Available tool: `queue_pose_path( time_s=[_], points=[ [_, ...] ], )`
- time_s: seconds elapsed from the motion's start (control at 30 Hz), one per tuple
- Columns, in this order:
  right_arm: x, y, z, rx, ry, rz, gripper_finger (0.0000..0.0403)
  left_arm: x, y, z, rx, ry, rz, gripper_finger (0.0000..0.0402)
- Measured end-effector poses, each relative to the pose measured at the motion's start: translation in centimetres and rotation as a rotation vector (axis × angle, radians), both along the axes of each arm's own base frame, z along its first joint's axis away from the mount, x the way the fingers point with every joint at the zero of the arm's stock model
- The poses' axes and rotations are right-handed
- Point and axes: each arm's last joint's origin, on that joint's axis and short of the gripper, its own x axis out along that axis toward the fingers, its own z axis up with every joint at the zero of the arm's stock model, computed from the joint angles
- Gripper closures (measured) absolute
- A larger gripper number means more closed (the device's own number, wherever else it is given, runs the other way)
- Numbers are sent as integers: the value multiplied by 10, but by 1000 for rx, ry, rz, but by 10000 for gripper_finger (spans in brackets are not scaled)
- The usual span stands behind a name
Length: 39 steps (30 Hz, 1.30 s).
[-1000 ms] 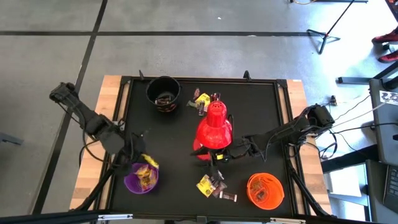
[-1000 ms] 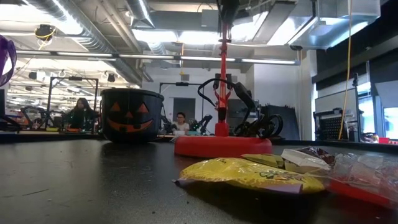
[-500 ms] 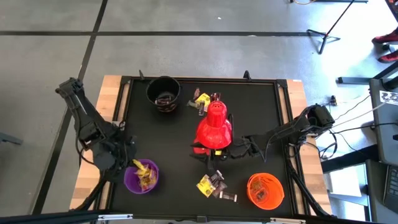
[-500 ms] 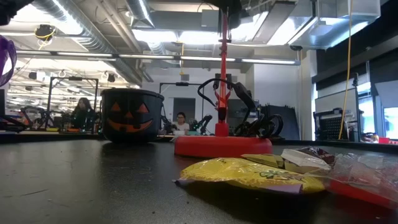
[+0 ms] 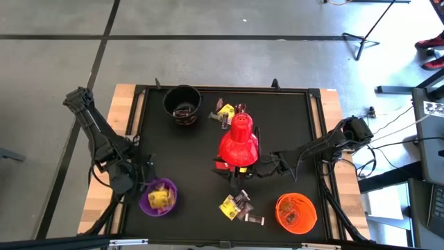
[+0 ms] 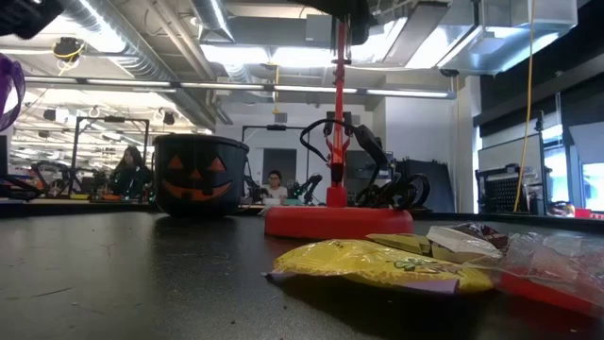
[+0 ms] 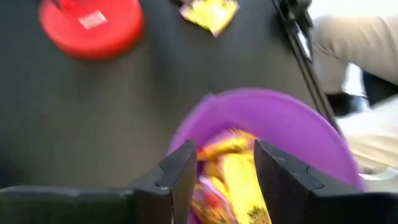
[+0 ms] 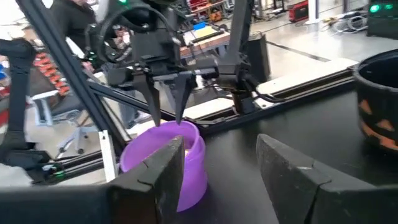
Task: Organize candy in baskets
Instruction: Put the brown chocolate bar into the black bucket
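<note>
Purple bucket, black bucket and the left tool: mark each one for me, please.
purple bucket (image 5: 147, 205), high view, on its rim at the left side.
black bucket (image 6: 198, 176), low view, on the pumpkin face on its front wall.
left tool (image 8: 166, 104), right wrist view, midway between its two fingertips.

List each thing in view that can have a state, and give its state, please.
Left gripper: open, above the purple bucket.
Right gripper: open, low beside the red lamp.
Purple bucket: upright, yellow candy inside.
Black bucket: upright, some candy inside.
Orange bucket: upright.
Red lamp: standing.
</note>
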Motion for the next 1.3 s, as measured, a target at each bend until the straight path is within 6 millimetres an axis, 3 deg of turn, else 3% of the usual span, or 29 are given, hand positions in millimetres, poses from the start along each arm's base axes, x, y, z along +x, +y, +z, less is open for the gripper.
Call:
queue_pose_path(
  time_s=[0.33,0.6,0.9,1.17,1.3],
  points=[
    [-3,-4,-14,-74,138,-104,205,22,0,18,65,-287,14,249],
    [-7,-8,-24,-197,246,-186,205,41,8,32,47,-413,-5,249],
    [-9,-14,-22,-350,258,-395,205,65,38,36,73,-432,-46,249],
    [-3,-28,-18,-198,189,-432,205,80,73,35,-84,-371,-54,249],
    [-4,-29,-23,-205,237,-402,205,81,77,25,-30,-370,-45,249]
  ],
)
